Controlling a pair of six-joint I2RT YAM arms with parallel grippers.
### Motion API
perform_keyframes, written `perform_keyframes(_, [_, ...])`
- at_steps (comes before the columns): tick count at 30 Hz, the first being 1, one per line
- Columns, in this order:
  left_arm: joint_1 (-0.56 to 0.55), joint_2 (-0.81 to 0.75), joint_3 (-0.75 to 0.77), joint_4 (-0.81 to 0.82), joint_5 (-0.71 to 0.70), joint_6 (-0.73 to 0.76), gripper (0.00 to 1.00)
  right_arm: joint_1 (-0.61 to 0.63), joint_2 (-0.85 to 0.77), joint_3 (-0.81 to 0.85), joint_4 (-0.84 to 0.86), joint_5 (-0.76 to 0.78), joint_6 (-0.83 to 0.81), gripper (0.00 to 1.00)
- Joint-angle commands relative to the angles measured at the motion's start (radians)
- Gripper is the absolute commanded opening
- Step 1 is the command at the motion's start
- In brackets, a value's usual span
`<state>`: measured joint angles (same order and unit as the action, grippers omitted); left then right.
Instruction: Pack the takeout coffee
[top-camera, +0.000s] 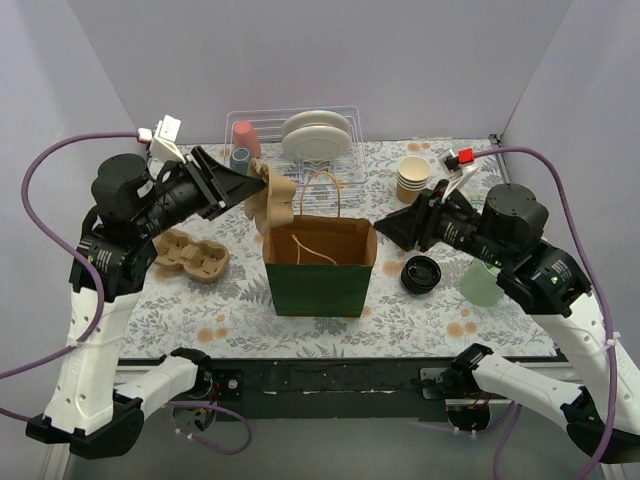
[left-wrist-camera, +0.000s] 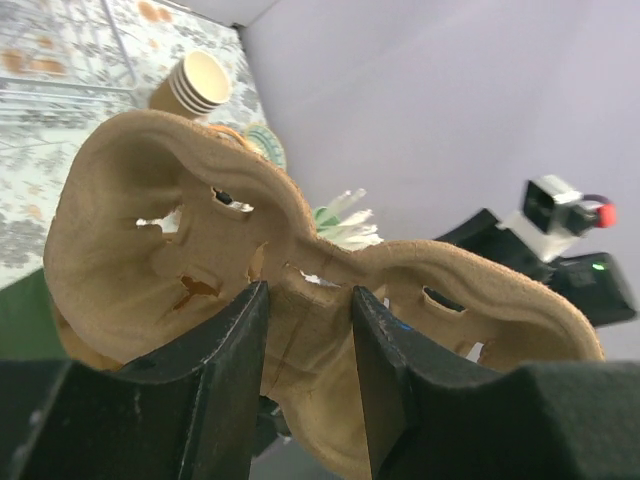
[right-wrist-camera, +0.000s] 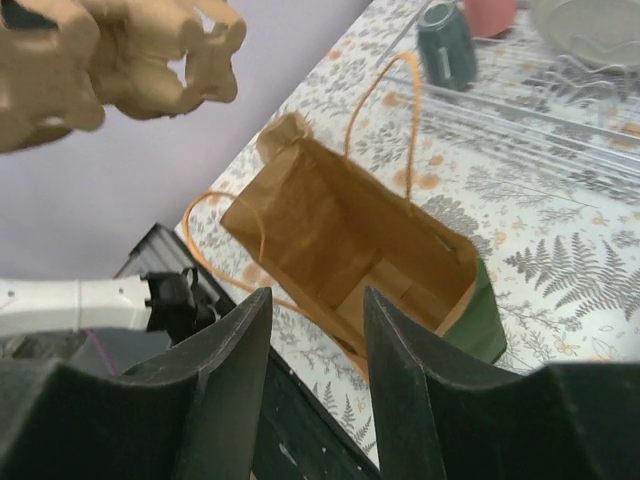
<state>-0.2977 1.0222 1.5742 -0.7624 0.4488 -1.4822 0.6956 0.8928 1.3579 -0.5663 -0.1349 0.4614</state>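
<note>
**Cup carrier held over open bag as takeout coffee goes unseen**

From the overhead camera, a moulded pulp cup carrier is seen pinched in the left gripper and held in the air just beyond the gripper's tips, above the rear left corner of the paper bag. The bag is stood upright and open between the two arms, apparently so that it can be loaded from above. The right gripper is pointed at the bag's right wall, close to it but apart from it; nothing is seen between its fingers. A second carrier is left on the table below the left arm, a loose black lid below the right gripper, and a stack of lidless cups behind it. A lidded brown cup, the takeout coffee itself, cannot be found in this view.

Through the left wrist camera, the carrier is shown clamped at its narrow middle between the two fingers, tilted so its pockets face the lens.

Through the right wrist camera, the right fingers are parted with nothing between them, and the bag's bare interior is framed directly ahead. The carrier is seen hanging above and to the left. The coffee is absent here too.
</note>
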Motion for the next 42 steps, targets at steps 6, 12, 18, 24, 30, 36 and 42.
perform_keyframes(6, [-0.003, -0.082, -0.089, 0.049, 0.074, -0.142, 0.24, 0.002, -0.049, -0.114, 0.071, -0.185, -0.273, 0.52])
perform_keyframes(12, [-0.003, -0.114, -0.201, 0.070, 0.045, -0.190, 0.24, 0.002, -0.040, -0.068, 0.031, 0.019, -0.259, 0.53])
perform_keyframes(18, [-0.009, -0.033, -0.149, 0.100, 0.074, -0.257, 0.22, 0.002, -0.009, 0.016, 0.020, 0.089, -0.207, 0.52])
perform_keyframes(24, [-0.009, 0.001, -0.088, 0.034, 0.045, -0.411, 0.24, 0.001, 0.056, 0.152, -0.142, 0.046, -0.216, 0.52])
perform_keyframes(30, [-0.012, 0.081, -0.022, -0.107, 0.094, -0.432, 0.23, 0.002, 0.207, 0.394, -0.299, 0.002, -0.195, 0.52])
perform_keyframes(36, [-0.014, 0.125, 0.057, -0.222, 0.053, -0.388, 0.24, 0.002, 0.195, 0.222, -0.080, -0.170, -0.179, 0.52])
perform_keyframes(42, [-0.023, 0.101, -0.020, -0.233, 0.044, -0.372, 0.23, 0.002, 0.224, 0.210, -0.073, -0.149, -0.158, 0.51])
